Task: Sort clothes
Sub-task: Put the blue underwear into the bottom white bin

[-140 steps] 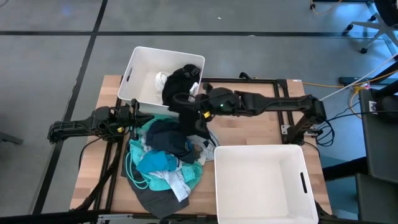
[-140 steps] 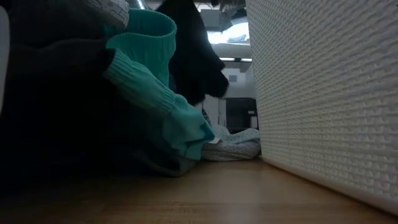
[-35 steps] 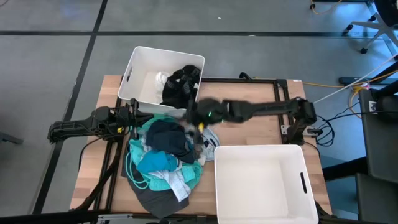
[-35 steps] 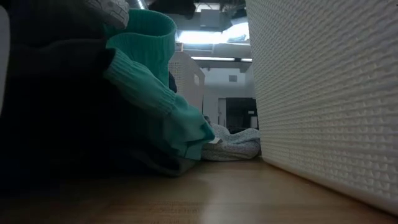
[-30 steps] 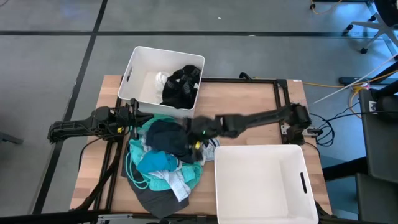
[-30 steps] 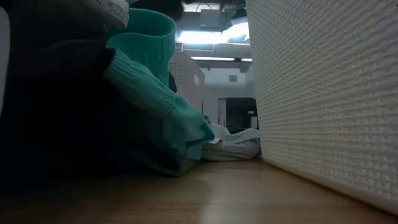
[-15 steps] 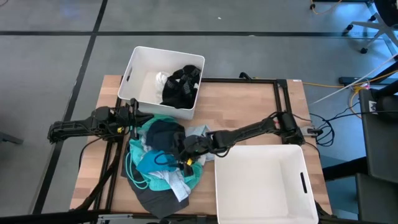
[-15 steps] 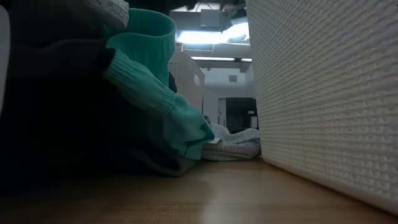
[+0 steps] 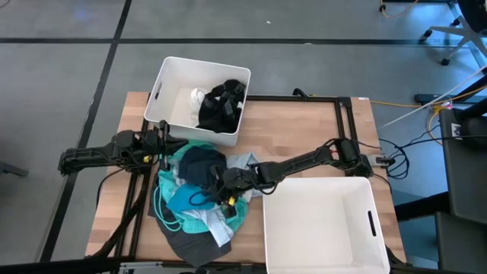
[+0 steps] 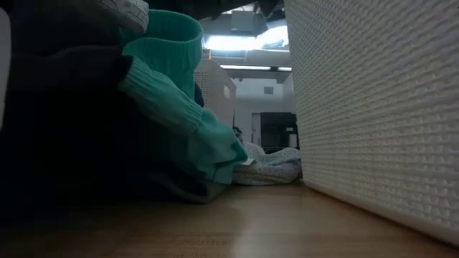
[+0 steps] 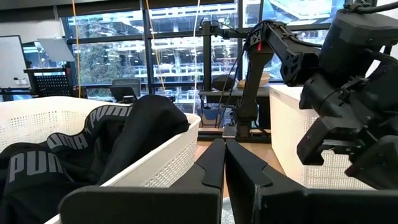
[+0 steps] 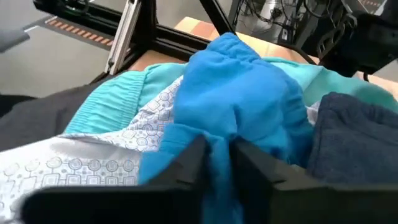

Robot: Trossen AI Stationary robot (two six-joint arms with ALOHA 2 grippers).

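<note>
The clothes lie in a pile [image 9: 194,202] on the table's left half: a dark blue piece on top, bright blue and teal below it, pale patterned cloth and dark grey at the near side. My right gripper [image 9: 221,192] reaches down onto the pile's right side and is shut on the bright blue garment [image 12: 236,99]. My left gripper [image 9: 165,144] waits shut at the table's left edge, by the far bin. The low view shows a teal garment [image 10: 172,93] resting on the tabletop. My right gripper pinches a raised fold of the bright blue garment [image 12: 217,146] between its two fingers [image 12: 186,165]. The fingers slant down at it from the table's right side. The garment still lies on the pile, on teal and patterned cloth.
A white bin [image 9: 171,84] stands at the far left with a black garment [image 9: 221,103] and a small white piece inside. A second white bin [image 9: 319,228] stands at the near right, close to the pile. Bare wood [image 9: 297,129] lies between them.
My right gripper has gone from beside the far bin toward the table's near edge and down onto the pile, and has stopped there on the bright blue garment. The pile has kept its shape.
</note>
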